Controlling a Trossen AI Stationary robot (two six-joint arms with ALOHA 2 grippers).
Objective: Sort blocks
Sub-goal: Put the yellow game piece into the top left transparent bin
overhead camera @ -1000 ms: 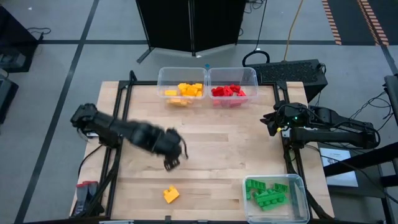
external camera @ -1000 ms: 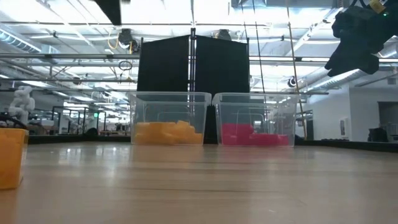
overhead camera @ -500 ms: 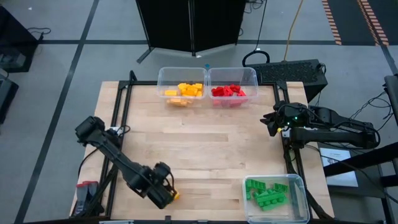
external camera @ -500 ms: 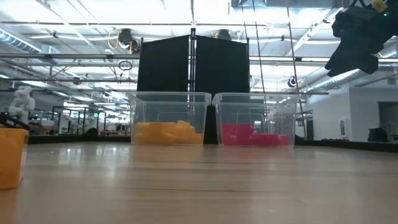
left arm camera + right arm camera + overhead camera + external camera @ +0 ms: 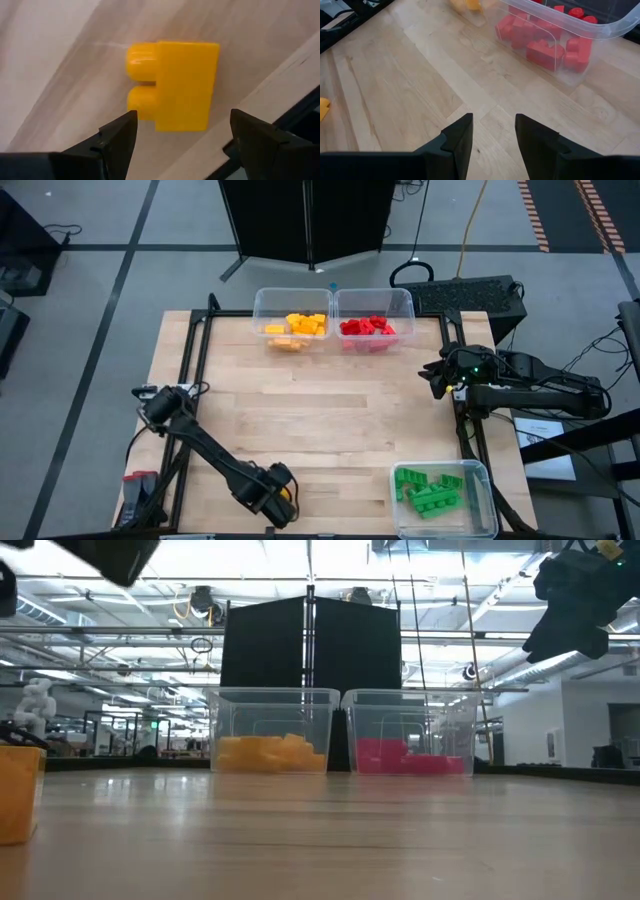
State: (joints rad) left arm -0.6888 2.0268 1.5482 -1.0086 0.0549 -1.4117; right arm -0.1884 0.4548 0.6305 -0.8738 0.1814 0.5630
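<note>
One yellow-orange block (image 5: 172, 85) lies flat on the table near its near edge, and it also shows at the left in the low view (image 5: 15, 790). My left gripper (image 5: 182, 137) hovers right over it, open, a finger on either side and touching nothing; in the high view it (image 5: 280, 502) covers most of the block. The other blocks lie sorted in clear bins: yellow-orange ones (image 5: 295, 327), red ones (image 5: 368, 327) and green ones (image 5: 432, 492). My right gripper (image 5: 493, 132) waits open at the table's right edge (image 5: 435, 375).
The yellow bin (image 5: 262, 305) and red bin (image 5: 405, 302) stand side by side at the far edge. The green bin (image 5: 480, 525) sits at the near right corner. Bare wood (image 5: 340, 410) stretches between them. A black frame rail (image 5: 300, 107) runs close beside the loose block.
My left arm has swung from the table's middle toward the near edge and come down over the loose yellow-orange block. The block has stayed where it was. My right arm has kept still.
</note>
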